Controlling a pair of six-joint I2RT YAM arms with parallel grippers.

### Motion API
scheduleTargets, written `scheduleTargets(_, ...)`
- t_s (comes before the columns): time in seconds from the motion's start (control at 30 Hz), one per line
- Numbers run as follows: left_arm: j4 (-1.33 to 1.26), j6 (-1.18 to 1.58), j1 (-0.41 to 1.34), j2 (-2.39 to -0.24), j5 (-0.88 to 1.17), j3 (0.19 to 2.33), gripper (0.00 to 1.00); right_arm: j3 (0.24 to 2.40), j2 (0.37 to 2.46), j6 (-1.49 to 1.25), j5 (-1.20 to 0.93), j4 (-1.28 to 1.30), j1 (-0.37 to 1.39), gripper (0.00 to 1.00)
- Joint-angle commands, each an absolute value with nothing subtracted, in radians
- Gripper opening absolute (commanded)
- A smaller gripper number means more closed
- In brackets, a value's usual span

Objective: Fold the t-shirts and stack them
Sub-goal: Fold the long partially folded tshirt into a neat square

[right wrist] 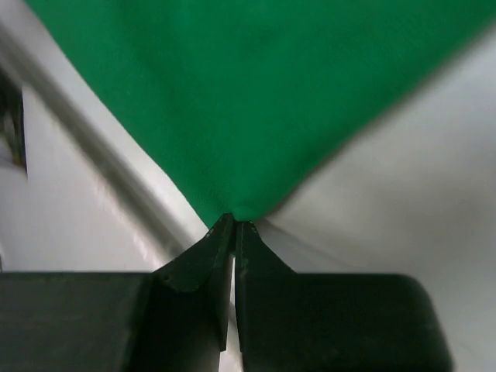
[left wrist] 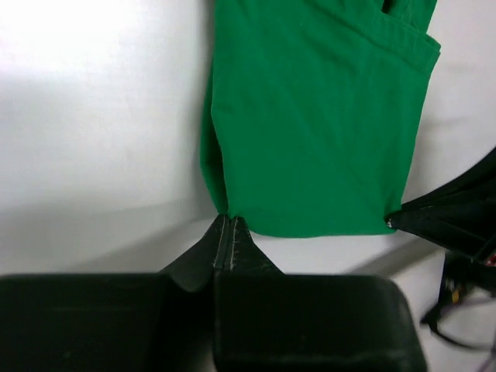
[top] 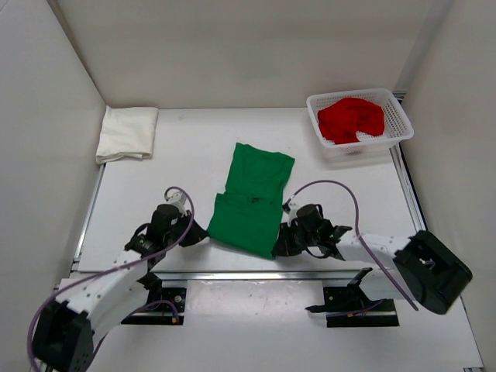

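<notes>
Both green shirt [top: 252, 198] corners seem pinched by left gripper [left wrist: 230, 221], right gripper [right wrist: 234, 219]; nips hidden.

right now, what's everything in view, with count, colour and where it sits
green t-shirt: 1, bright green, mid-table, partly folded
cream-white t-shirt: 1, cream-white, folded, far left corner of the table
red t-shirt: 1, red, bunched inside the basket
basket: 1, white mesh, far right of the table
table: 1, white, under everything
left tool: 1, black, shut on the green t-shirt's near left corner
right tool: 1, black, shut on its near right corner
</notes>
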State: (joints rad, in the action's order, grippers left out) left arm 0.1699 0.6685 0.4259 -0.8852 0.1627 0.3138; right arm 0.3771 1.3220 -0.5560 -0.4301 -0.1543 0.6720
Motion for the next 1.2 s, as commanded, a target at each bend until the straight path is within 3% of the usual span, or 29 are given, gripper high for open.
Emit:
scheduleTargets(0.0, 0.454, 0.727, 0.466, -0.686, 0.201, 0.241, 0.0, 0.305, 1.2, -0.635, -0.399, -0.028, 0.779, 0.0)
scheduleTargets(0.07, 0.534, 0.782, 0.454, -0.524, 0.247, 0.215, 0.0, 0.298, 1.082, -0.653, -0.416, 0.05, 0.796, 0.0)
scheduleTargets(0.17, 0.546, 0.81, 0.437, -0.507, 0.273, 0.306, 0.0, 0.38, 0.974, -0.6, -0.385, 0.181, 0.737, 0.0)
scheduleTargets(0.33, 0.413, 0.735, 0.448, -0.773, 0.27, 0.592, 0.0, 0.635, 1.012, -0.479, -0.484, 0.238, 0.56, 0.01)
scheduleTargets(0.5, 0.235, 0.698, 0.419, -1.133, 0.259, 0.872, 0.0, 0.828, 1.179, -0.428, -0.561, 0.206, 0.353, 0.0)
scheduleTargets(0.83, 0.176, 0.68, 0.408, -1.758, 0.152, 1.34, 0.0, 1.031, 1.54, -0.451, -0.594, 0.098, 0.16, 0.0)
scheduleTargets(1.1, 0.231, 0.678, 0.377, -2.051, 0.144, 1.604, 0.12, 1.255, 1.782, -0.41, -0.5, 0.212, 0.14, 0.01)
scheduleTargets(1.17, 0.255, 0.663, 0.374, -2.077, 0.124, 1.655, 0.2, 1.273, 1.793, -0.42, -0.494, 0.207, 0.146, 0.13)
